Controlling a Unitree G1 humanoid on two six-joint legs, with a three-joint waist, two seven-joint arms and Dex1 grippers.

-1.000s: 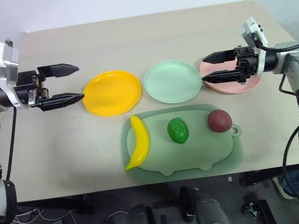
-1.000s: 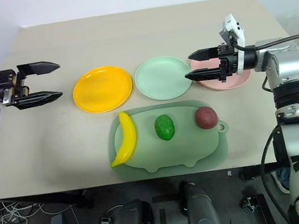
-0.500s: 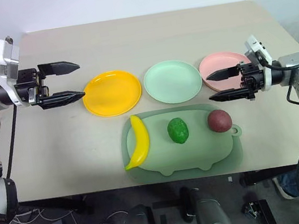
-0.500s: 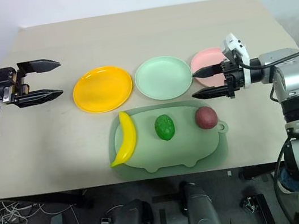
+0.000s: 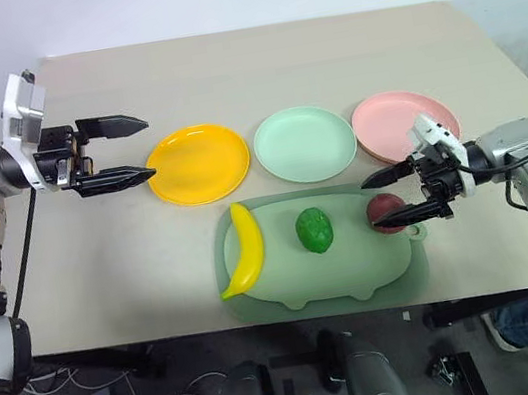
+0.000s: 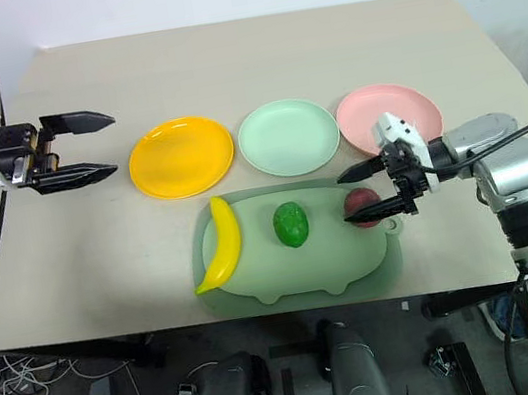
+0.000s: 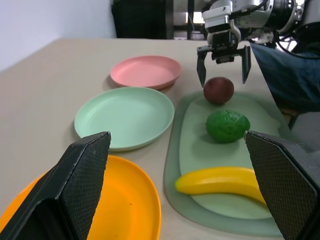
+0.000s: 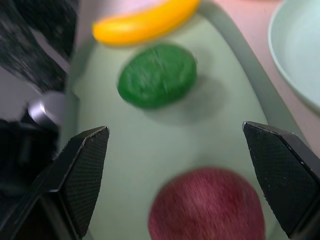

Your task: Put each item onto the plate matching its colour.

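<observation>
Beige surface carries everything. Pale green pig-shaped mat lies at the 6 o'clock side of the surface, near its front edge. Three plates sit in a row just past the mat toward 12 o'clock: yellow plate at 10 o'clock of the mat, mint plate straight at 12, pink plate at 2 o'clock; all three bare. On the mat: yellow banana along its 9 o'clock edge, curved, one end near the yellow plate; green fruit in the middle; dark red fruit at the 3 o'clock end, by the mat's small loop. Left tool hovers at 9 o'clock of the yellow plate, fingers spread wide, holding nothing, tips just short of the plate rim. Right tool is at the dark red fruit, fingers spread wide, one on each side of it, not clamped; the left wrist view shows its fingers straddling the fruit from above with gaps on both sides.
</observation>
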